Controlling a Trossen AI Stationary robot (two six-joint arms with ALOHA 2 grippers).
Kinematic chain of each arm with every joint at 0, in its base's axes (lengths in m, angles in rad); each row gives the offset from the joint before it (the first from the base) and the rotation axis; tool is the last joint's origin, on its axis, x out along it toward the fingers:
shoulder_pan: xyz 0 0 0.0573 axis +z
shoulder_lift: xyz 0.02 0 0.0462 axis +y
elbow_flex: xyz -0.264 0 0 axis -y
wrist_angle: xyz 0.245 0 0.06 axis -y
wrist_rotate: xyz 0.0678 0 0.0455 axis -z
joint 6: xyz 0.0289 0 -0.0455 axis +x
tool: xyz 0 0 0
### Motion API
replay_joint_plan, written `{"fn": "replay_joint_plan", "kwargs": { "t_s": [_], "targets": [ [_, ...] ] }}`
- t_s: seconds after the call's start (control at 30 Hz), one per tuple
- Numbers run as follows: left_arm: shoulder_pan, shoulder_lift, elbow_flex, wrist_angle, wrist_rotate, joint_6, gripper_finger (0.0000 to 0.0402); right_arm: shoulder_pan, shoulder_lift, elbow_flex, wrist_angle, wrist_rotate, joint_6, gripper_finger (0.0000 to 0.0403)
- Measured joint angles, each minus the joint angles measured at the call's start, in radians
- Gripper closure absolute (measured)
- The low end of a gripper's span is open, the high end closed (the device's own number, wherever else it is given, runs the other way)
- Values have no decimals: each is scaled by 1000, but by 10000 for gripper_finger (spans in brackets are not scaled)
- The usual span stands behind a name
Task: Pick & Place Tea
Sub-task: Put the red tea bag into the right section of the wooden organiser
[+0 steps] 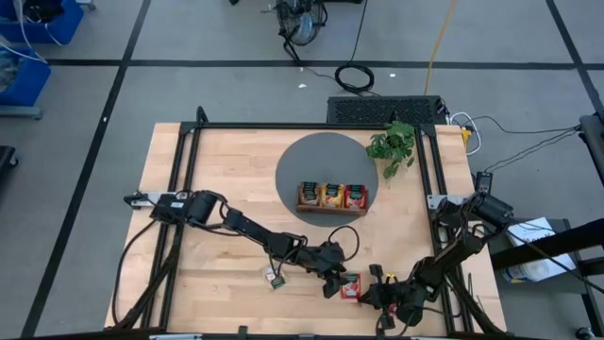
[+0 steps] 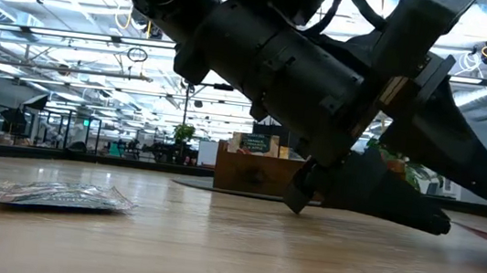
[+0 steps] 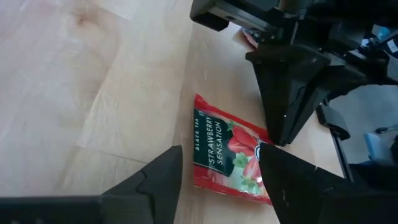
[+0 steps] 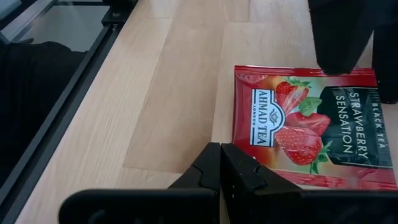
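Observation:
A red strawberry tea sachet (image 3: pixel 224 146) is near the wooden table's front edge (image 1: pixel 350 285). My left gripper (image 3: pixel 219 149) is open, with its fingers at the sachet's edge. My right gripper (image 4: pixel 221 148) is shut, and its tips are at the sachet's edge on the side facing the table's right. A pale sachet (image 1: pixel 275 279) lies flat on the table, left of my left gripper (image 1: pixel 333 277). Several more sachets stand in the wooden tray (image 1: pixel 331 196). My left gripper's fingers (image 4: pixel 339 43) come slanting down at the red sachet's edge (image 4: pixel 323 73), and I cannot tell whether they touch it. My right gripper's shut fingertips (image 3: pixel 281 134) slant down from the table's right onto the sachet's corner (image 4: pixel 249 163); touching or just above, I cannot tell.
The tray sits on a round grey mat (image 1: pixel 302 161) at mid-table. A green plant (image 1: pixel 394 144) stands at the back right. Black frame rails (image 1: pixel 184 189) run along the table's sides. Bare wood lies between the mat and the grippers.

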Motion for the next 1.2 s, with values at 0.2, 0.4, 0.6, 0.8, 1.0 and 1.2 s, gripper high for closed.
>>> {"fn": "replay_joint_plan", "kwargs": {
  "t_s": [0.2,0.4,0.6,0.8,1.0,1.2],
  "targets": [
    [-18,1,0,-2,53,10,197,-15,1,0,-6,4,6,403],
    [-32,1,0,-29,61,11,221,-15,2,0,-18,26,15,403],
    [-32,2,0,-17,57,7,249,-16,2,0,-28,54,29,403],
    [-31,5,-3,46,31,22,285,-15,2,0,-28,55,29,403],
    [-31,10,-5,105,26,116,353,-15,2,0,-27,73,26,403],
    [-30,10,-6,164,67,279,391,-5,3,-1,90,130,-111,403]
  ]
}}
